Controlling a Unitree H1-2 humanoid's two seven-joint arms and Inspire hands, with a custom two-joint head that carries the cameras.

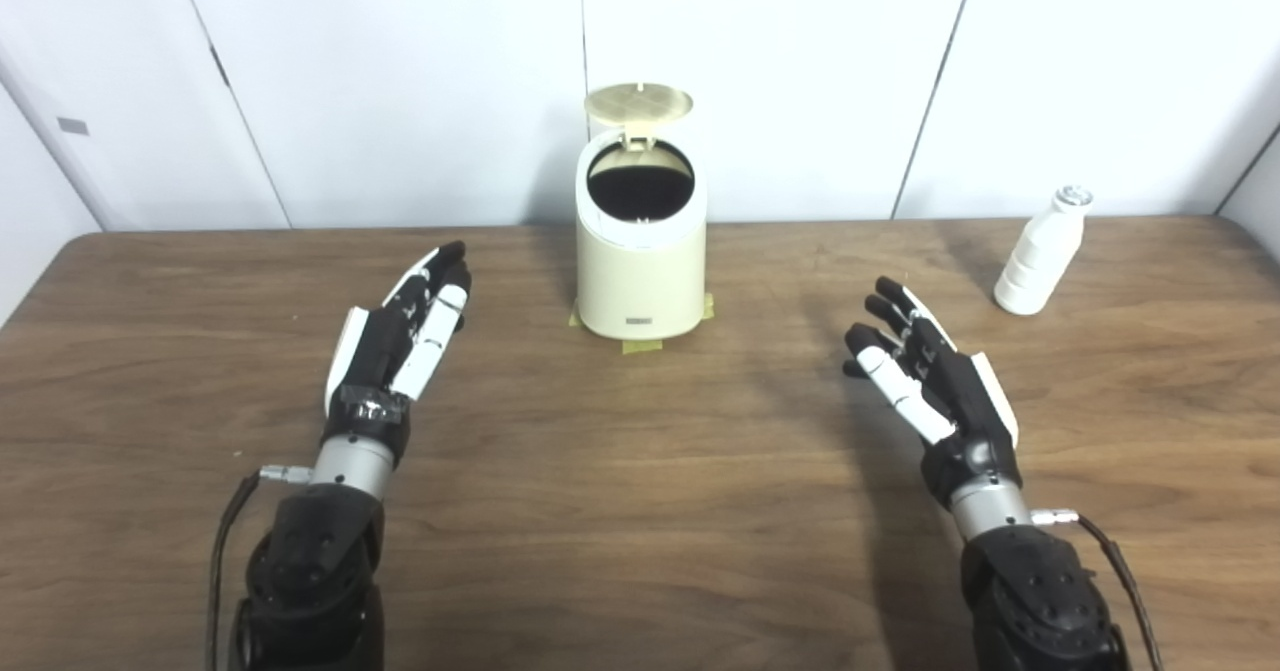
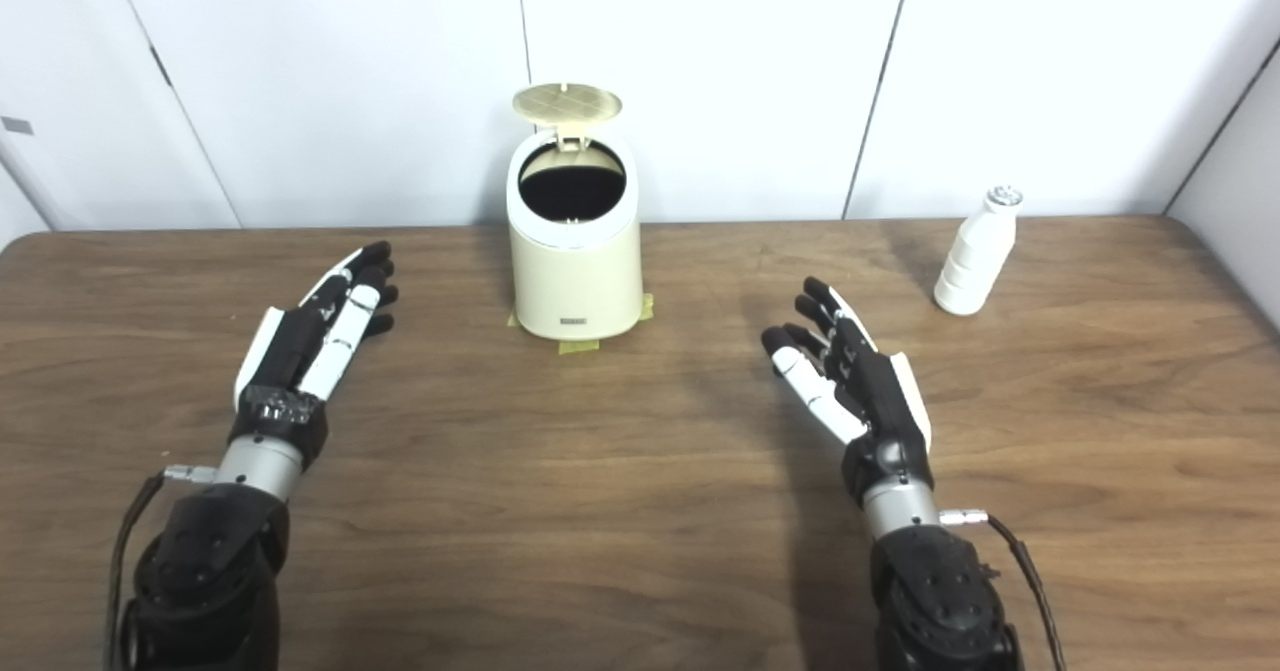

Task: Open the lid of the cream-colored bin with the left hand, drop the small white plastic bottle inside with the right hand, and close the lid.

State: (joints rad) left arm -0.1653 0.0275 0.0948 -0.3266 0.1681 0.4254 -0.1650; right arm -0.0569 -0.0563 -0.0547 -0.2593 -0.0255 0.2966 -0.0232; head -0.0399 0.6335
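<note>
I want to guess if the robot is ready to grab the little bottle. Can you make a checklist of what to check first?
1. Bin lid open: ok, it stands up behind the opening.
2. Cream-colored bin upright: ok, on tape marks.
3. Small white plastic bottle upright and in the open: ok, far right on the table.
4. Right hand free: ok, open, holding nothing.
5. Left hand clear of the bin: ok, open, to its left.
6. Bin empty inside: cannot tell, too dark.
</note>
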